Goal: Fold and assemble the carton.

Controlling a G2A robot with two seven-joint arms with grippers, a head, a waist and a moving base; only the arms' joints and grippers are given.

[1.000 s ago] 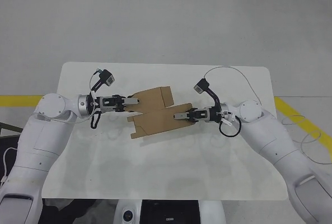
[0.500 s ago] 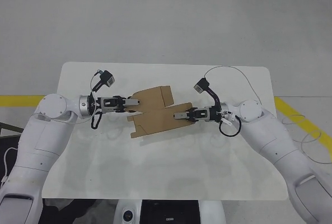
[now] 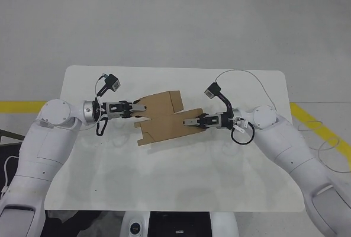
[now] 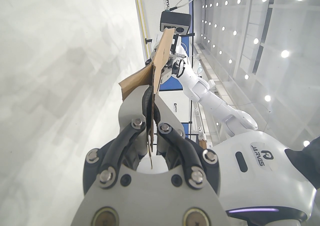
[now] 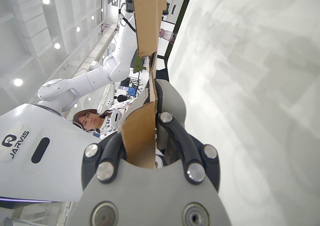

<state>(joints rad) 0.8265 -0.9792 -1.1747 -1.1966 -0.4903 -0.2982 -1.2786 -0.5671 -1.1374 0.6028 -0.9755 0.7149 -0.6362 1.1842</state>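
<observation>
Brown carton (image 3: 163, 121) flat, long axis left-right

Top cam's looking straight down at the white bench (image 3: 175, 178) from above. The wrist cams are sitting right behind the left end effector (image 4: 150, 98) and right end effector (image 5: 153, 93), facing each other along the carton (image 3: 163, 118) all three are sharing.

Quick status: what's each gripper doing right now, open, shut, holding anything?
Left gripper: shut on the carton.
Right gripper: shut on the carton, at its opposite end.
</observation>
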